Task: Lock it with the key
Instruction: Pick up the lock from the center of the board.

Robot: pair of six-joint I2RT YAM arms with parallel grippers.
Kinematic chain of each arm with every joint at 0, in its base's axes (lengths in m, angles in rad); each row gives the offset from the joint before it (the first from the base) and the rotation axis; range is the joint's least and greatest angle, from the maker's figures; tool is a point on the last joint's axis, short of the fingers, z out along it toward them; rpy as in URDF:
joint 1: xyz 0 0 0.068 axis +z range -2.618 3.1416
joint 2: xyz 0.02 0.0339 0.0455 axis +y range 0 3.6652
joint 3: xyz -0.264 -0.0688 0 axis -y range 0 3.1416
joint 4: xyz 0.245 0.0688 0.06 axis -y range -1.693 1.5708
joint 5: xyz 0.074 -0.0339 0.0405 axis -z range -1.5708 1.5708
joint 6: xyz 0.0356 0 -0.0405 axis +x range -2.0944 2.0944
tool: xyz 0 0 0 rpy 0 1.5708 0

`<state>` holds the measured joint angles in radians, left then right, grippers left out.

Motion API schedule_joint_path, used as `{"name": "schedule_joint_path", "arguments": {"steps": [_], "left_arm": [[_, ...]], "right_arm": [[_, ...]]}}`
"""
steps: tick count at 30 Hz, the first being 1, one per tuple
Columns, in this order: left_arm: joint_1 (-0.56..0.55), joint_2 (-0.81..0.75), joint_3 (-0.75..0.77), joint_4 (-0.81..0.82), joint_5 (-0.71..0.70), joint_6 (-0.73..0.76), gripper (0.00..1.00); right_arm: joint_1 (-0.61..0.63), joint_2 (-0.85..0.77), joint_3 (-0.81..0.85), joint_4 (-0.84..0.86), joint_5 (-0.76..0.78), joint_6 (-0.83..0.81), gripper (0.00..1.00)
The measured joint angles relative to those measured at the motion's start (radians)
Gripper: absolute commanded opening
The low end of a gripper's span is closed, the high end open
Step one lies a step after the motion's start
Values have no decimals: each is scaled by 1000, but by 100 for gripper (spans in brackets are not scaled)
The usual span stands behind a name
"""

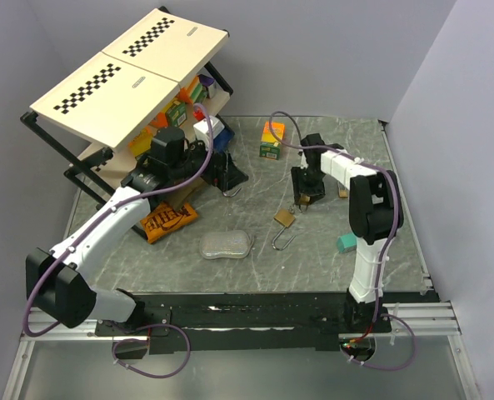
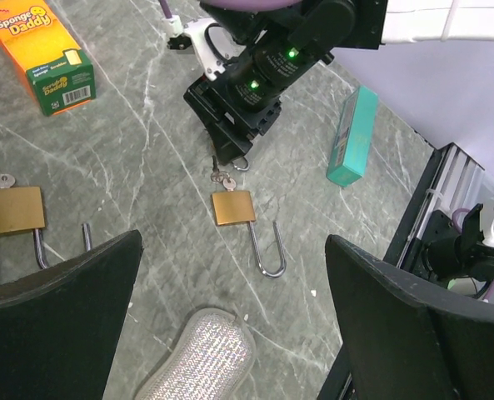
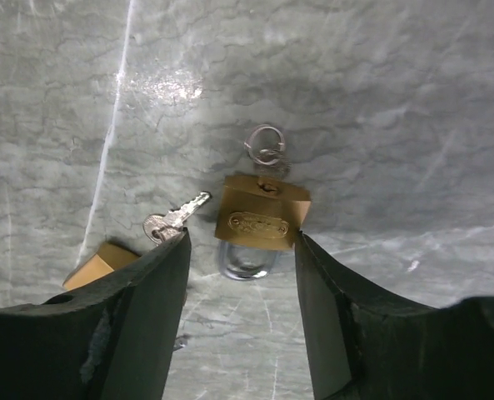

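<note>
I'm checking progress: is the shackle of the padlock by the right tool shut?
Yes, the padlock's shackle stands out short, its loop closed into the body.

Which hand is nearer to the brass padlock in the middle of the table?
The right hand: it hangs just beyond the padlock, at its key end. The left hand is farther off, to the padlock's left.

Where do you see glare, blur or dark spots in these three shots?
Right wrist view: a white glare patch on the table; the padlock is sharp, while the right fingers in the foreground are dark and soft. Left wrist view: the left fingers are blurred and nearly black, the tabletop crisp, with no glare. Top view: even light, only soft shadows, all in focus.
</note>
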<state>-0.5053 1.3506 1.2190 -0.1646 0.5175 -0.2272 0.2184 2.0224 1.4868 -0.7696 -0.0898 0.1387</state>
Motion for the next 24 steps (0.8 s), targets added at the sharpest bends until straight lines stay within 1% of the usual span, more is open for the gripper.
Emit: {"name": "schedule_joint_path", "arguments": {"steps": [1, 9, 18, 24], "left_arm": [[0, 0, 0, 0, 0, 0, 96], [0, -12, -11, 2, -3, 0, 96], [0, -22, -20, 2, -10, 1, 96], [1, -29, -22, 2, -11, 5, 96]], "right_arm": [[1, 3, 0, 0, 3, 2, 54], [6, 46, 38, -22, 38, 21, 50], [6, 121, 153, -73, 113, 48, 59], [6, 123, 158, -78, 128, 56, 59]]}}
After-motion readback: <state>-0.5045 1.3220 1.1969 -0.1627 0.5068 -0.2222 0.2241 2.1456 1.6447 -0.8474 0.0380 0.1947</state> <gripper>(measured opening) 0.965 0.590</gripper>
